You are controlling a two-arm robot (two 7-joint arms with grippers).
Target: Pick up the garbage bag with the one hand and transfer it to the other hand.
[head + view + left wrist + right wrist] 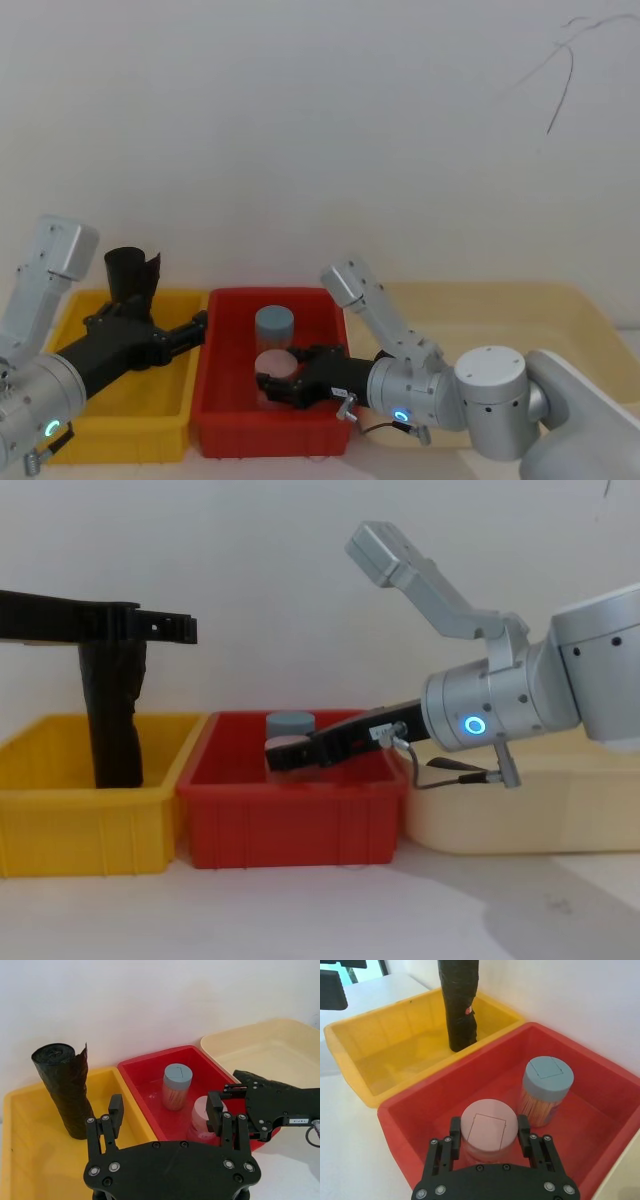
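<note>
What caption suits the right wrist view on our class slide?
Right gripper closed on a pink-lidded jar in the red bin; garbage bag upright in the yellow bin.

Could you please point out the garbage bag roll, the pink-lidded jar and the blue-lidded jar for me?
garbage bag roll [67,1091], left wrist view, middle of its crinkled side.
pink-lidded jar [489,1124], right wrist view, centre of its lid.
blue-lidded jar [548,1074], right wrist view, centre of its lid.
</note>
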